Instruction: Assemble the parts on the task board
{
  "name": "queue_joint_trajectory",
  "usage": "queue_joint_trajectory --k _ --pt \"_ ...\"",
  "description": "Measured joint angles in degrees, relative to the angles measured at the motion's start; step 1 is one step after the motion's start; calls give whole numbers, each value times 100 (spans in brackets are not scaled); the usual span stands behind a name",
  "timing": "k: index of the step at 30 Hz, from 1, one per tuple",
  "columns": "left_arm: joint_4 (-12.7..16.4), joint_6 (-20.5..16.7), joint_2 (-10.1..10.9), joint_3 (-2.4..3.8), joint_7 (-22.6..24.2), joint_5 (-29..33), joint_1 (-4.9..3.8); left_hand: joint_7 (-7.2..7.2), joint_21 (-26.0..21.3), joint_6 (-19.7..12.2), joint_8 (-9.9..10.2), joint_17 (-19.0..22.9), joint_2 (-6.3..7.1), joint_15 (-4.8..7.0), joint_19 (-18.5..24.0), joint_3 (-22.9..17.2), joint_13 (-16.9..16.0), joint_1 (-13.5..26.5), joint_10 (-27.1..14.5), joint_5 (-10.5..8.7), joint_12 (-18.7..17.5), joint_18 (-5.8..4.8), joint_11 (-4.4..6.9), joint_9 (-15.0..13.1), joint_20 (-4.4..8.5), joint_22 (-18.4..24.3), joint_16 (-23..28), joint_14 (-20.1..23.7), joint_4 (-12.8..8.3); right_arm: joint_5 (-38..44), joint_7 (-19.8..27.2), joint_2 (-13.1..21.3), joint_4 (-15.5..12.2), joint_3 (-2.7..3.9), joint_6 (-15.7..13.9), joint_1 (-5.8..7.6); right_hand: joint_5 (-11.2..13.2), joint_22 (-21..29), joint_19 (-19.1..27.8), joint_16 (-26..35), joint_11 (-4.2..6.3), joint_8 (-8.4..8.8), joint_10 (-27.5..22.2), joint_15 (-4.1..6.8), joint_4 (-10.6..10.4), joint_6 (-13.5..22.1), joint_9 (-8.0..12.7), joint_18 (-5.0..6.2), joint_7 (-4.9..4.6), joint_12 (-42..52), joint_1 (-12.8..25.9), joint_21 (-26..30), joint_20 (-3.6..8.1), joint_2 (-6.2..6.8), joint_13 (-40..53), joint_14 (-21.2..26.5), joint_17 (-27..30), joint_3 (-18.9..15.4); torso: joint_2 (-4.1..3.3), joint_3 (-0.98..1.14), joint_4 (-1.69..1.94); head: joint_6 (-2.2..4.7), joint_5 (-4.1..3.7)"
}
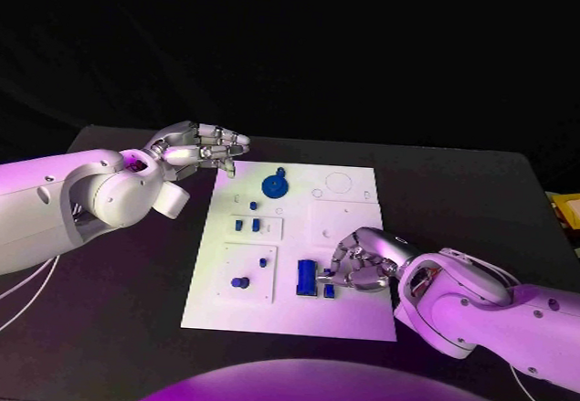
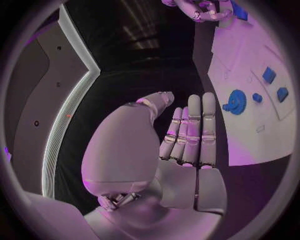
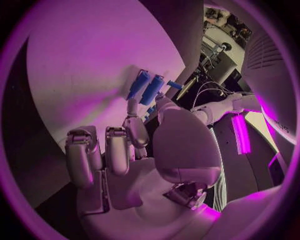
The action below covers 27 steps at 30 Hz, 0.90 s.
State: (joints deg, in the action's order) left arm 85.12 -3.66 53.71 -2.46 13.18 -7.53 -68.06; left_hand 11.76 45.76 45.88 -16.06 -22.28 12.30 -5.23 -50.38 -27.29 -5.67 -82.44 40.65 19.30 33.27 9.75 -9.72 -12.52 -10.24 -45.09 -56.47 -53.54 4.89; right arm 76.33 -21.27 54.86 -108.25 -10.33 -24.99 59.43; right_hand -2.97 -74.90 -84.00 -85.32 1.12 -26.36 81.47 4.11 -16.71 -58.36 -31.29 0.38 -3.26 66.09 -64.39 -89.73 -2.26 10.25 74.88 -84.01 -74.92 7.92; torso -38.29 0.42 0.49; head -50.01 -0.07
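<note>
The white task board (image 1: 349, 318) lies in the middle of the table. A round blue part (image 1: 275, 183) sits near its far edge, with small blue parts (image 1: 248, 224) and a blue knob (image 1: 240, 282) down its left side. A long blue block (image 1: 308, 276) stands near the board's middle, a smaller blue piece (image 1: 328, 291) beside it. My right hand (image 1: 359, 264) is at that smaller piece; a finger (image 3: 133, 117) and the thumb are over it, the other fingers curled in, the grip hidden. My left hand (image 1: 194, 146) hovers at the board's far left corner, fingers (image 2: 190, 130) straight, holding nothing.
A yellow box (image 1: 577, 213) sits at the table's right edge. Bare black table (image 1: 111, 336) lies on both sides of the board. Outlined recesses (image 1: 338, 181) mark the board's far right part. The left wrist view shows the round blue part (image 2: 235, 101) beside my left hand.
</note>
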Motion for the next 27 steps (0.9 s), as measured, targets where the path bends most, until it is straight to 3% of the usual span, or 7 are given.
queue_joint_trajectory --k 6,14,27 --pt "-1 0 4 0 -2 -1 0 0 23 0 0 0 0 0 0 -32 7 0 0 0 20 0 0 0 0 0 0 0 1 -79 103 186 -133 1 -69 0 0 -2 0 0 0 -14 0 0 17 0 -9 0 0 0 -8 2 0 -65 7 0 0 -118 0 0 0 0 -3" --pt "0 0 15 0 -6 -1 0 0 23 0 0 0 0 0 0 -32 7 0 0 0 20 0 0 -1 0 1 0 0 1 -138 152 446 -231 1 43 0 0 -4 0 0 21 -23 21 0 84 0 -4 0 0 0 -714 3 0 -167 13 0 0 -193 -1 -2 -6 0 7" --pt "0 1 13 0 -8 -1 0 0 23 0 0 -1 0 0 0 -32 7 0 0 0 19 0 0 -1 0 -6 0 0 1 -157 127 392 -259 0 268 -26 0 -3 0 0 1 -23 41 0 37 0 8 0 0 0 -750 3 0 -186 17 0 1 -240 -4 5 0 0 3"
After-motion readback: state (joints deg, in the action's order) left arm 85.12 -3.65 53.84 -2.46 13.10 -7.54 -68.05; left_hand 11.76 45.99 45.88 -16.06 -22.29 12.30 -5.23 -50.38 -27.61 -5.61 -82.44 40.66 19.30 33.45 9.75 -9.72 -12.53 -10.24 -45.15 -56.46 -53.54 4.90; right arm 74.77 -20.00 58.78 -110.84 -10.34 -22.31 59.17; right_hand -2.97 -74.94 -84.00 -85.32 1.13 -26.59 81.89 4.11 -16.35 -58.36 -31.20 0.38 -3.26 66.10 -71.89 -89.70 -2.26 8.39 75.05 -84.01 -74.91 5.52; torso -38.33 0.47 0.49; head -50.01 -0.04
